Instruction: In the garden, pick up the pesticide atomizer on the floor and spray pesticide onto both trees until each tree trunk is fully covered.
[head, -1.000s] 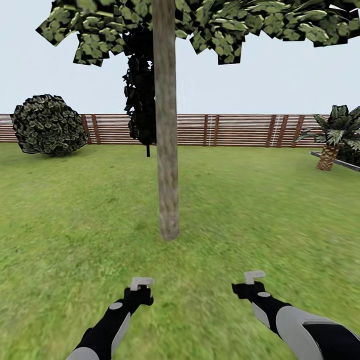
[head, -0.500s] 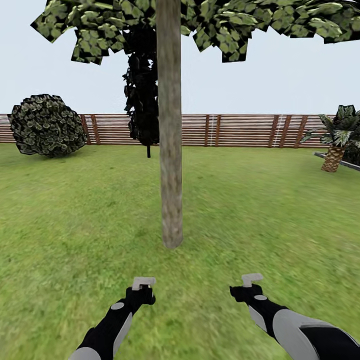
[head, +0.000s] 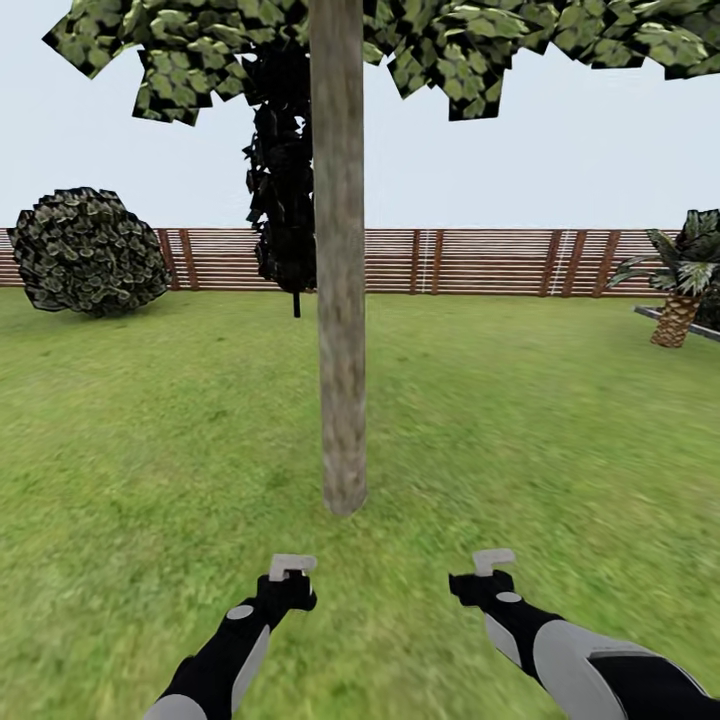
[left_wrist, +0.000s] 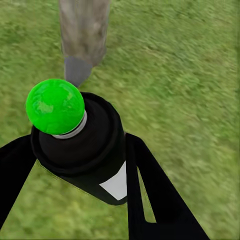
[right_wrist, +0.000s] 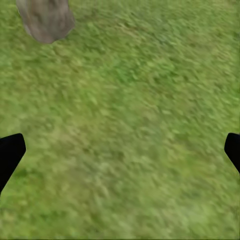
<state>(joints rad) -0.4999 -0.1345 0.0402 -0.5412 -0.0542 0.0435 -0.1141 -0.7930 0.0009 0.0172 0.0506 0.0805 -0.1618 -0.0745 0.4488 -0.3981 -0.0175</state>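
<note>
One tree trunk (head: 340, 300), thick and grey-brown, rises from the garden lawn straight ahead, and its blocky green canopy (head: 450, 40) spreads overhead. My left gripper (head: 285, 585) hangs low in front of the trunk's base. In the left wrist view this gripper (left_wrist: 75, 142) is shut on the pesticide atomizer (left_wrist: 80, 150), a dark bottle with a white label and a green ball on top, and the trunk (left_wrist: 82, 30) lies just beyond. My right gripper (head: 480, 580) is open over grass (right_wrist: 122, 150), with the trunk's foot (right_wrist: 45, 17) nearby. The paved floor is out of view.
A brown slat fence (head: 480, 262) closes the far side of the lawn. A round bush (head: 88, 250) stands at the far left, a dark narrow tree (head: 282, 180) behind the trunk, and a palm-like plant (head: 685, 285) at the far right. Open grass lies all around.
The whole picture has shifted: the camera has come closer to the trunk, whose base now sits lower and larger in view. Both arms keep about the same pose.
</note>
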